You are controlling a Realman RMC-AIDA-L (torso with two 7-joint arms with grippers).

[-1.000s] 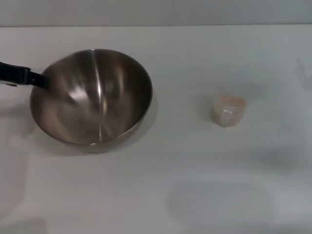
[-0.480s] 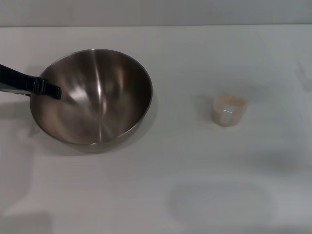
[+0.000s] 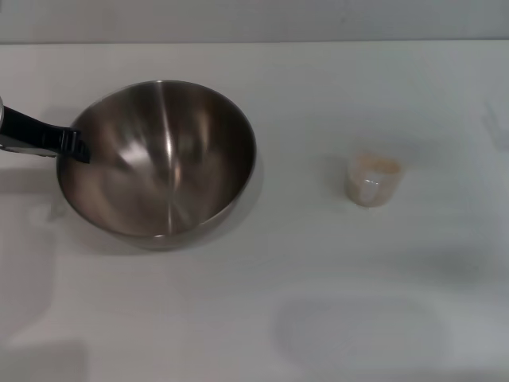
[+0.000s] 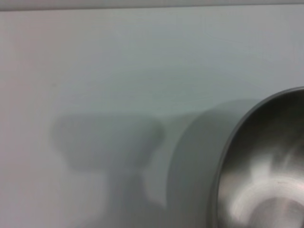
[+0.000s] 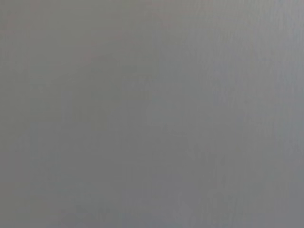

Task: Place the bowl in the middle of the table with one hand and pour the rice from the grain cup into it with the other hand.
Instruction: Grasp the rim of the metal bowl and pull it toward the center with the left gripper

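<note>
Left gripper (image 3: 78,147) at the rim of the wide shiny stainless-steel bowl (image 3: 163,163), for dragging centreward.
Finger gap: cannot tell. Small clear plastic rice cup (image 3: 372,179) waits well right of bowl.

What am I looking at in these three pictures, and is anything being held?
A two-armed robot is seen through its own cameras. The head view looks down on a white table. A large steel bowl sits on its left side; a small clear grain cup holding rice stands to the right, untouched. The black left gripper is at the bowl's left rim, but I cannot tell how far apart its fingers are or whether it is holding the rim. The left wrist view shows the table and part of the bowl. The right wrist view shows only blank grey; the right gripper is unseen.
</note>
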